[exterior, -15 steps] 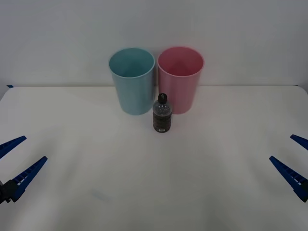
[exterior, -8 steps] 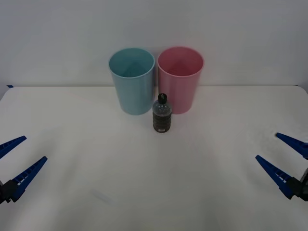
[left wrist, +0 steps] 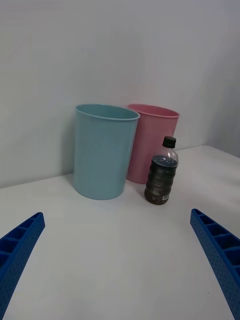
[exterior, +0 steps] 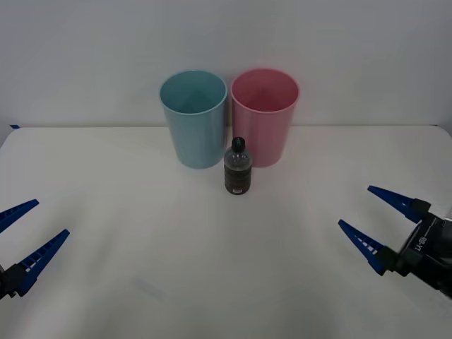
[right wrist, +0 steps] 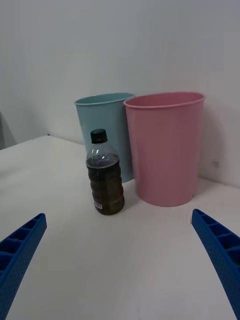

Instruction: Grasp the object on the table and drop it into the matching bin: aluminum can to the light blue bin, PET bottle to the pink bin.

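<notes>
The right gripper (exterior: 378, 224) moves well above the right side of the table (exterior: 141, 212), its two blue ribbed fingers (exterior: 361, 246) spread wide and holding nothing. In the right wrist view the same fingers (right wrist: 220, 250) stand at the two lower corners with bare tabletop between them.

The PET bottle (exterior: 238, 167) stands upright ahead of the right gripper and toward the table's centre, well apart from the fingertips. It is a small clear bottle with a black cap and dark liquid inside. In the right wrist view the PET bottle (right wrist: 105, 175) lines up between the spread fingers, farther off.

Beyond the bottle stand the two bins, side by side and close to each other near the table's far edge. The pink bin (exterior: 265, 116) is just behind the bottle on the side nearer the right gripper; the light blue bin (exterior: 193, 116) is just behind it on the far side. The bottle stands in front of the gap between them.

The left gripper (exterior: 21, 236) rests at the left edge of the table, fingers (left wrist: 215, 250) likewise spread and empty, well apart from the bottle.
</notes>
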You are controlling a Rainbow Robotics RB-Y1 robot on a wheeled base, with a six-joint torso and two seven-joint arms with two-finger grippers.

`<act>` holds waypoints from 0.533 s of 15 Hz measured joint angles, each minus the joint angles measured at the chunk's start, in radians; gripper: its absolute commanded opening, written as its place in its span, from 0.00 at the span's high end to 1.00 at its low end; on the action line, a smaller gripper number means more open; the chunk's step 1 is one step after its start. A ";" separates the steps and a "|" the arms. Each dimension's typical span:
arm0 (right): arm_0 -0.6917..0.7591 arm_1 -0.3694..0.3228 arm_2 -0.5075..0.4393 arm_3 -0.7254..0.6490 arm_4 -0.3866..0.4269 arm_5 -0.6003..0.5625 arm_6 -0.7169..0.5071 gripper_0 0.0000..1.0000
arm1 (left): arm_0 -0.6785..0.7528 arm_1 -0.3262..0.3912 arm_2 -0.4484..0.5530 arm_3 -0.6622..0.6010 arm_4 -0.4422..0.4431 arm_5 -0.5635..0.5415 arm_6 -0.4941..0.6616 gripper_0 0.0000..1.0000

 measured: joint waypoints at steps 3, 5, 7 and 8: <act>-0.026 0.000 0.073 0.000 0.018 0.088 0.029 0.00 | 0.000 0.000 0.000 0.000 0.000 0.000 0.000 0.00; -0.038 0.000 0.130 0.000 0.021 0.161 0.047 0.00 | 0.000 0.000 0.000 0.000 0.000 0.000 0.000 0.00; -0.050 -0.001 0.189 0.000 0.021 0.240 0.061 0.00 | 0.000 0.000 0.000 0.000 0.000 0.000 0.000 0.00; -0.055 -0.001 0.216 0.000 0.021 0.279 0.066 0.00 | 0.000 0.000 0.000 0.000 0.000 0.000 0.000 0.00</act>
